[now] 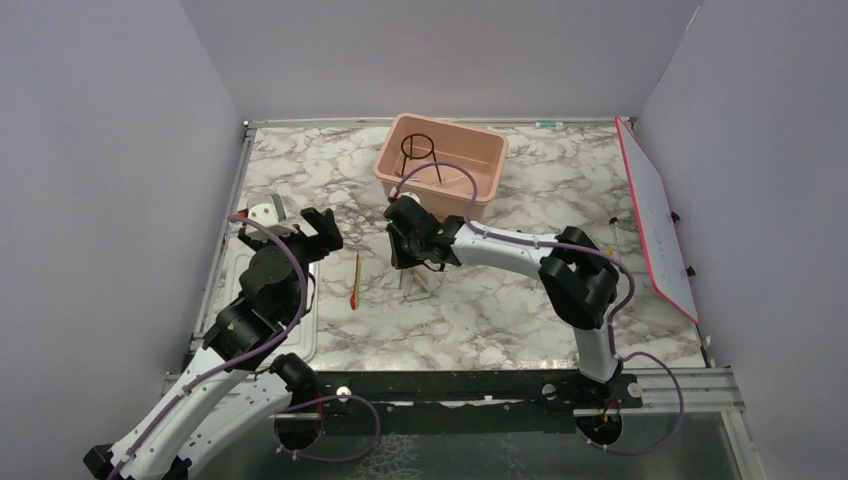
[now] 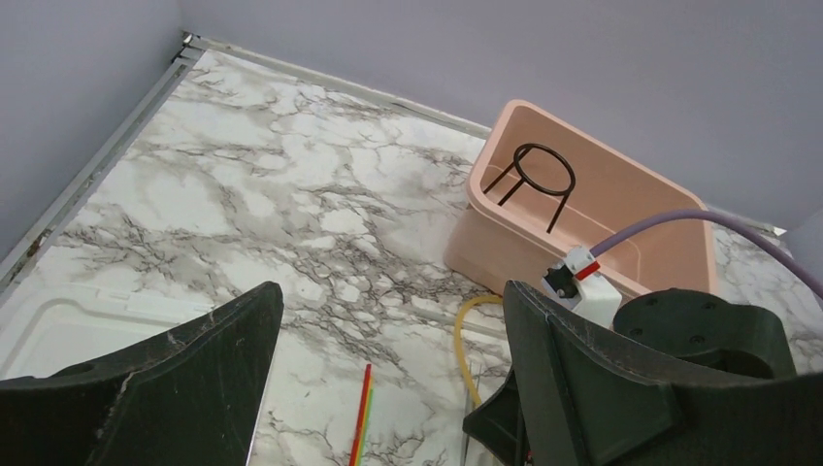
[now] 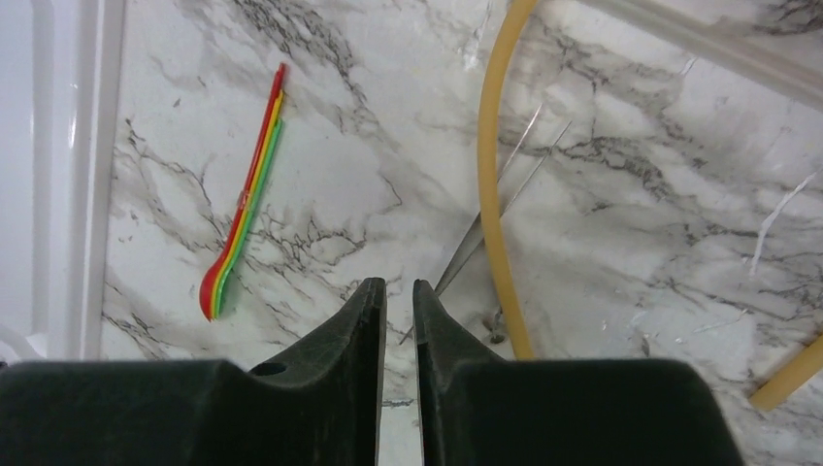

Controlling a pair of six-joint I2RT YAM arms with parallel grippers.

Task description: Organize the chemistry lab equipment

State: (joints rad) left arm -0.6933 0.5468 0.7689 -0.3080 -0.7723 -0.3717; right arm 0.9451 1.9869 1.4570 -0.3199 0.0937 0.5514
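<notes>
A black wire ring stand [image 1: 418,150] stands inside the pink tub [image 1: 490,165]. A thin red-orange rod [image 1: 355,280] with yellow and green edges lies on the marble between the arms. My right gripper [image 3: 399,283] hangs low over the marble, its jaws a narrow slit apart with bare marble showing between them. Silver tweezers [image 3: 485,218] run under its right finger, beside a curved tan rubber tube [image 3: 490,175]. My left gripper [image 2: 388,291] is open and empty, raised above the left side, with the rod [image 2: 362,413] below it.
A flat white lid [image 1: 312,330] lies under the left arm at the table's left edge. A white board with a red edge [image 1: 655,220] leans against the right wall. A clear thin rod [image 3: 718,49] lies near the tube.
</notes>
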